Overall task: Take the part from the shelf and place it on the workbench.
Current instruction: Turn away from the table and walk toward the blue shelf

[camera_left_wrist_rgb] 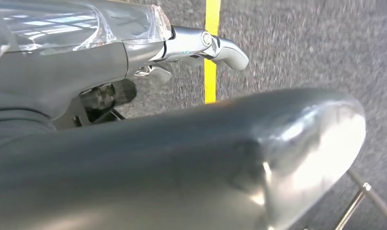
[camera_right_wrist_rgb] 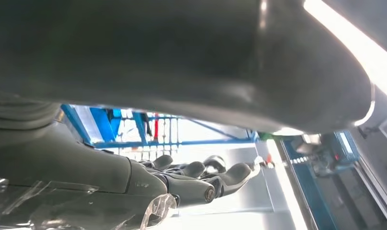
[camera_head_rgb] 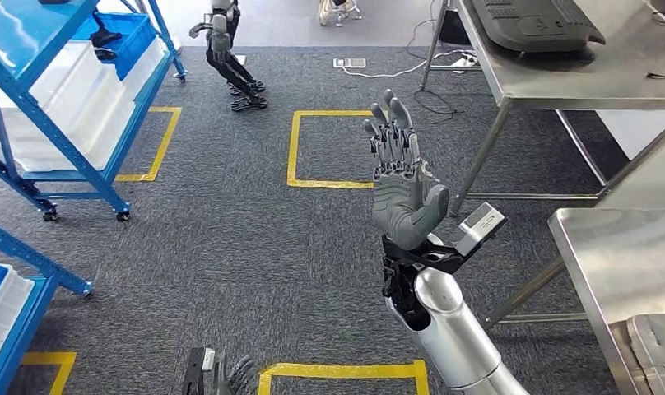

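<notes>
**Right hand raised and empty, part not yet in hand**

Head view: the right hand (camera_head_rgb: 402, 177) stands at the centre of the frame, palm up and fingers straight and apart, holding nothing. It is raised well above the grey carpet, probably carried clear of the furniture while the robot is between stations. The left hand (camera_head_rgb: 222, 374) shows at 7 o'clock at the frame's lower edge; its fingers are too cropped to tell whether they are spread or curled. The blue shelf (camera_head_rgb: 62, 99) stands at 10 o'clock with white bins and a blue bin (camera_head_rgb: 123, 37) on it; a small dark object (camera_head_rgb: 104, 37) lies in that blue bin and may be the part, though this cannot be confirmed. The steel workbench (camera_head_rgb: 621, 280) sits at 4 o'clock, well apart from the shelf. A second steel table (camera_head_rgb: 560, 78) at 1 o'clock carries a dark grey moulded panel (camera_head_rgb: 531, 23). Another robot (camera_head_rgb: 226, 49) stands at 11 o'clock. Yellow floor squares (camera_head_rgb: 296, 148) mark standing spots.

Left wrist view: the thumb and one finger tip (camera_left_wrist_rgb: 230, 50) hang over carpet and a yellow line; nothing is seen in the hand.

Right wrist view: the fingers (camera_right_wrist_rgb: 196, 179) lie extended and separate, with blue framing beyond them.
</notes>
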